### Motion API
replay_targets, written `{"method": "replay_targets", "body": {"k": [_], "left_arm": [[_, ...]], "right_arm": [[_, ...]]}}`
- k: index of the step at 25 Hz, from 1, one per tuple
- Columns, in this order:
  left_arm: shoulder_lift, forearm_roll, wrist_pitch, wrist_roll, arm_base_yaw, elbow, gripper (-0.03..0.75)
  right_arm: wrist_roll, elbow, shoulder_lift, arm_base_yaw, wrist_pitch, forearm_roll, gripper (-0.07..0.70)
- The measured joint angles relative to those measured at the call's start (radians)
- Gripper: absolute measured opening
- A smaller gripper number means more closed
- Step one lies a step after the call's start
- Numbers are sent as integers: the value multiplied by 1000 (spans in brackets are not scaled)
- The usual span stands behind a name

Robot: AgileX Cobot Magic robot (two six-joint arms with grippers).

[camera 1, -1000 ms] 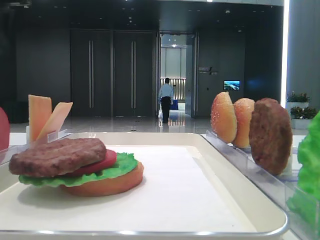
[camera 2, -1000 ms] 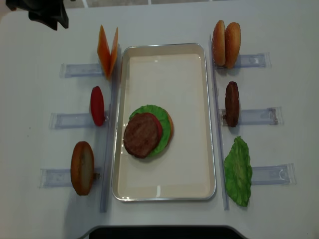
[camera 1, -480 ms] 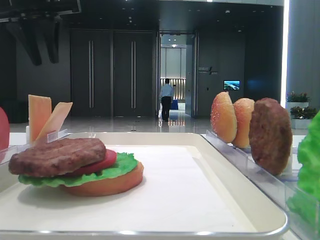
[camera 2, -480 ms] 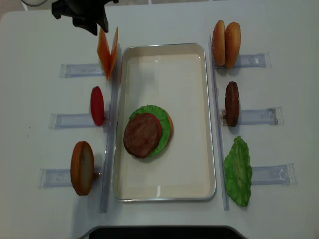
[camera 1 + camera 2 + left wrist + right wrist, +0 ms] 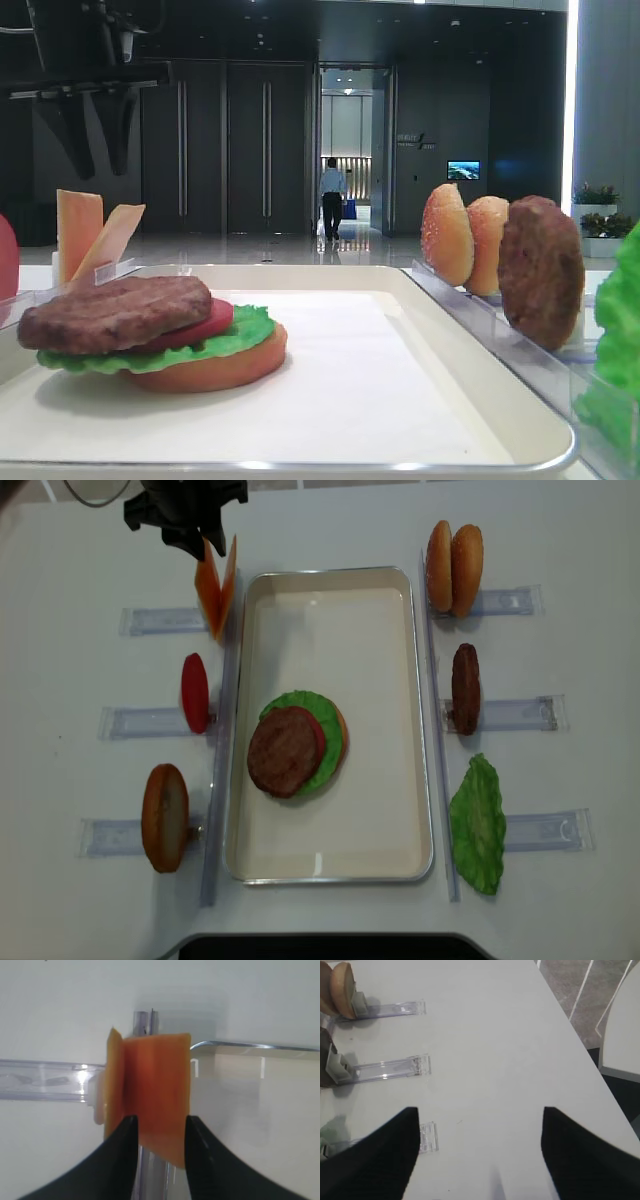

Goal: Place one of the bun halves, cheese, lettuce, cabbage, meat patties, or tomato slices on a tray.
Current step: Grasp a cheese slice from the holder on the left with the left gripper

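Right now the left gripper point(image 5: 157, 1132) hangs directly over the cheese point(image 5: 159, 1090), which stands on edge in its clear holder point(image 5: 165, 619) on the desk, just beside the tray's point(image 5: 330, 590) far left corner. Its jaws are apart, still above the cheese, apparently without touching it. The right gripper point(image 5: 477, 1152), spread and empty, sits well apart on the other side.
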Motion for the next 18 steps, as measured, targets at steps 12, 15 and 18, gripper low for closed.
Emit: {"method": "replay_targets", "body": {"k": [12, 15, 18], "left_arm": [[44, -19, -50, 0, 0, -18, 275], [44, -30, -66, 0, 0, -18, 331], [46, -30, -77, 0, 0, -18, 352]], "right_arm": [[0, 0, 0, 0, 0, 0, 486], [0, 0, 0, 0, 0, 0, 486], [0, 0, 0, 0, 0, 0, 486]]}}
